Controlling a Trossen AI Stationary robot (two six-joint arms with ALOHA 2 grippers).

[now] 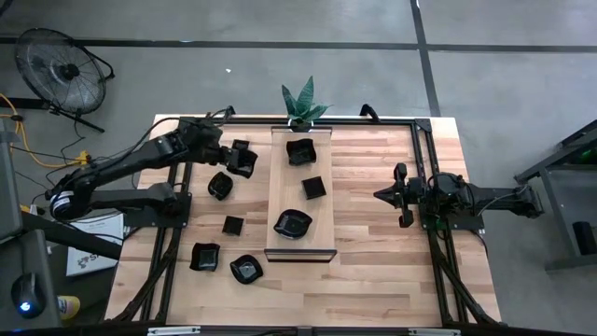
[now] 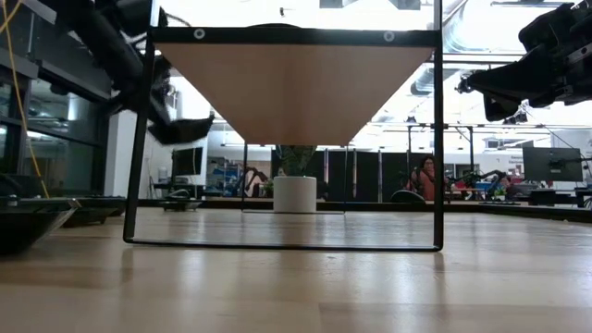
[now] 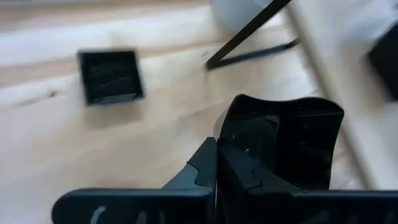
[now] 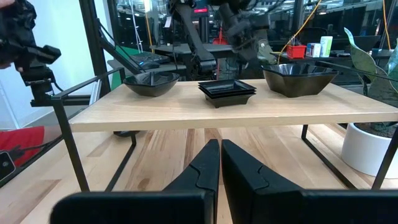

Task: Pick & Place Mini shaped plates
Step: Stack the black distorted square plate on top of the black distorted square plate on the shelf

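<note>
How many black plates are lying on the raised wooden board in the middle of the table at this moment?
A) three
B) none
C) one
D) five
A: the high view shows three black plates on the wooden board, namely one at the plant end, a small square one in the middle, and a larger one at the near end.
</note>
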